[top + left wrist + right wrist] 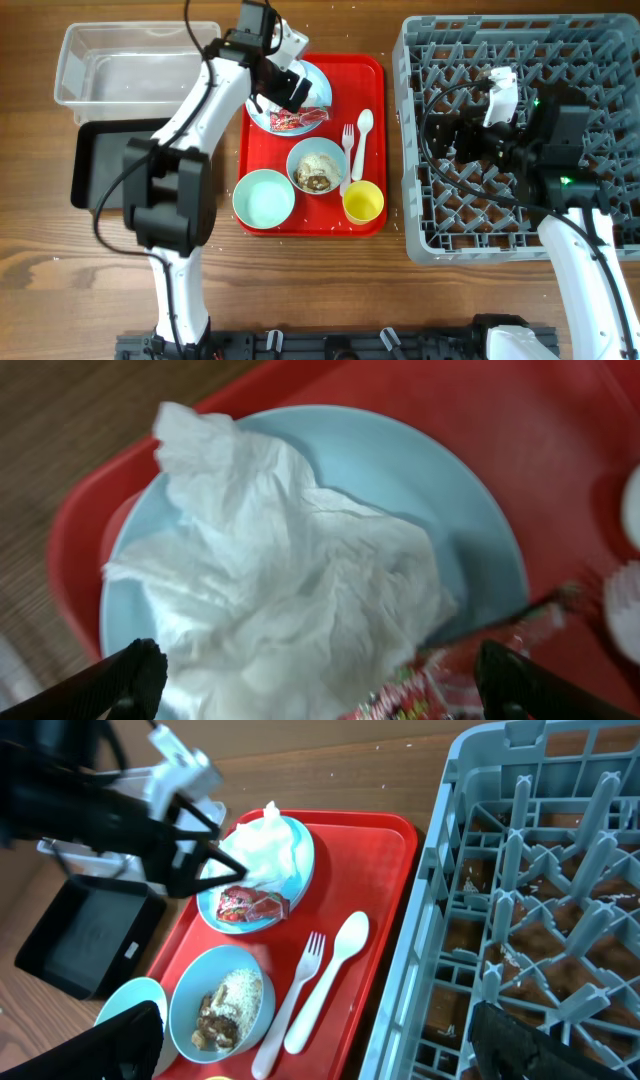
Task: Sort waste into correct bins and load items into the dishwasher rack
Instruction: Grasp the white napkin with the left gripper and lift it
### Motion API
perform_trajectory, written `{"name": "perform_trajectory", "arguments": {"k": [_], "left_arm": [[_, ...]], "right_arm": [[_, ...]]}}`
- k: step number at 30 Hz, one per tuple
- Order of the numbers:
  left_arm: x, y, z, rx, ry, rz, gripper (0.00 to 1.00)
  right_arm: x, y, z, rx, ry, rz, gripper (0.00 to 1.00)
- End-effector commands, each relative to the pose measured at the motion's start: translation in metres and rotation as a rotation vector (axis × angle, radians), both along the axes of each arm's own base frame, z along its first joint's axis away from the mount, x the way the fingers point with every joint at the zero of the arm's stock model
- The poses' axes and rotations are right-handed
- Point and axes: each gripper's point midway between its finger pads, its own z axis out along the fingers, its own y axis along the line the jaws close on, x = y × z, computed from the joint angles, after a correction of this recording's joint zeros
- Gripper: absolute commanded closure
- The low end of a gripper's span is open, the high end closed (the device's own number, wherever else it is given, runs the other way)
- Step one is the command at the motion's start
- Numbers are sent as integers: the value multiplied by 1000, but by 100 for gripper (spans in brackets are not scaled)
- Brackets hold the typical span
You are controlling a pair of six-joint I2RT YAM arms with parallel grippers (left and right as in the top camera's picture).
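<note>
Clear tub (130, 60): far left on the bench (60, 280), empty as far as the overhead view shows.
Black tray (100, 170): just in front of the tub, partly hidden under the left arm.
Left tool (322, 678): jaws spread wide, holding nothing, poised over the plate with a finger on either side of the napkin; I cannot tell if it touches.
Napkin (290, 580): crumpled and white, piled on the pale blue plate (440, 490) at the back left corner of the red serving tray (365, 75).
Wrapper (297, 120): red, on the same plate at the napkin's near edge, just beside the tool's fingers.
Step in hand: waste sorting, at the point of taking the napkin.
Next move: it seems to call for lowering, closing on paper alone without pinching the wrapper or scraping the plate, then lifting over the serving tray's lip toward the bins.
Middle of serving tray: bowl of food scraps (225, 1005), empty bowl (264, 197), fork (347, 155), spoon (362, 135), yellow cup (363, 202).
Dishwasher rack (430, 230): right of the serving tray, just apart from it, no dishes loaded.
Right tool (325, 1038): wide open and empty above the rack's left part.
Open room: bare bench in front; the path from plate to bins looks free.
</note>
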Motion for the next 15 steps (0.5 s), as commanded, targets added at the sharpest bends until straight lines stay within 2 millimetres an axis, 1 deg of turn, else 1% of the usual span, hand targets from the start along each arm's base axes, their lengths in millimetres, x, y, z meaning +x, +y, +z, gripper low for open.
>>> {"name": "perform_trajectory", "arguments": {"k": [1,6,8,9,11,12,13,14,15], "left_arm": [[7,-4,-31,19,9,-41,0],[2,-9,-65,26,66,-52,0],[0,-10,-72,24,82,-49,4],[-1,-11,-74,25,86,-51,20],[-1,-11,-74,25,86,-52,44],[-1,-11,-74,25,85,-52,62],[-1,-11,-74,25,86,-51,86],[-1,-11,-74,24,87,-47,96],[-1,-11,-74,21,88,-39,96]], "right_arm": [[0,3,7,24,-7,12,0],[-1,3,6,25,0,12,0],[-1,3,6,24,0,12,0],[-1,3,6,24,0,12,0],[-1,3,6,24,1,12,0],[-1,3,6,24,0,12,0],[-1,3,6,24,-1,12,0],[-1,3,6,24,-1,12,0],[-1,3,6,24,-1,12,0]]}}
